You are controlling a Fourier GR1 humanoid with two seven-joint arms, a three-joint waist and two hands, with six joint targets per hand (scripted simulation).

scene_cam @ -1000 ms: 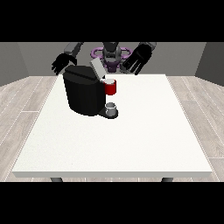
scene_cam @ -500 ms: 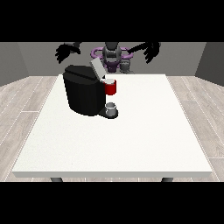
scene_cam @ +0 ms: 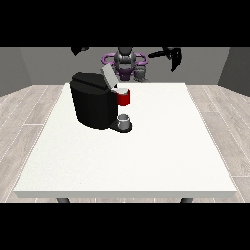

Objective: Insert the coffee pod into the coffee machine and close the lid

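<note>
The black coffee machine [scene_cam: 95,101] stands on the left half of the white table [scene_cam: 161,146]. Its grey lid [scene_cam: 107,75] is tilted up and open. A red pod holder [scene_cam: 124,97] juts from its front, above a small grey cup [scene_cam: 125,120] on the base. The small grey shape beyond the table's far edge is part of the robot's body. The hand at the view's right [scene_cam: 173,57] is raised high, fingers hanging straight, holding nothing. Only a sliver of the hand at the view's left [scene_cam: 80,49] shows at the scene's top edge.
The robot's torso [scene_cam: 126,61] is behind the table's far edge. Wooden floor surrounds the table, with grey walls behind it.
Both arms have lifted up, and the one at the view's right has swung outward, away from the machine. The hand at the view's left has nearly left the scene. The machine and lid have not moved.
</note>
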